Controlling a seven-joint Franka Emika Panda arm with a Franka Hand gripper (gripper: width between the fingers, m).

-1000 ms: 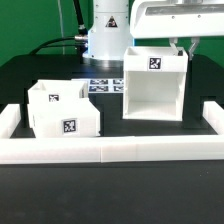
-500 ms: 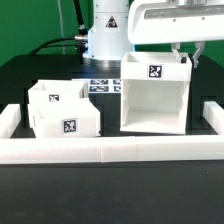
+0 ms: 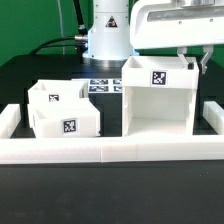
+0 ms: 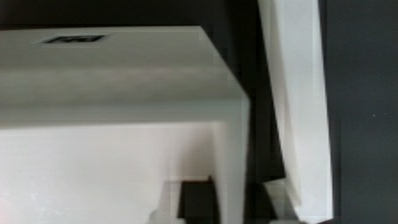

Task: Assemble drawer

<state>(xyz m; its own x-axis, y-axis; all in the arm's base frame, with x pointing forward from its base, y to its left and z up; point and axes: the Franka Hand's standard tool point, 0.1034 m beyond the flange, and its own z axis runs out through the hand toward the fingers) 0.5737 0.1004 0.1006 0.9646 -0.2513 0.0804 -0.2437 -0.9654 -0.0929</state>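
The drawer's big white cube-like shell (image 3: 155, 100) stands open toward the front, with a square tag on its top edge, at the exterior view's right and close to the front bar. My gripper (image 3: 192, 62) comes down over the shell's upper right corner. In the wrist view the gripper (image 4: 240, 200) straddles the shell's thin side wall (image 4: 231, 150), a grey finger (image 4: 196, 200) on either side, shut on it. The shell's top panel (image 4: 107, 70) fills most of that view. Two smaller tagged trays (image 3: 65, 120) (image 3: 52, 95) stand together at the exterior view's left.
Long low white border bars run along the front (image 3: 100, 150), the left (image 3: 10, 120) and the right (image 3: 212, 115); the right bar (image 4: 294, 100) lies close beside the gripped wall. The marker board (image 3: 100, 85) lies behind the trays. The arm's base (image 3: 105, 35) stands at the back.
The shell has slid toward the front bar and a little to the exterior view's right, with my gripper on its right wall. The two trays have not moved.
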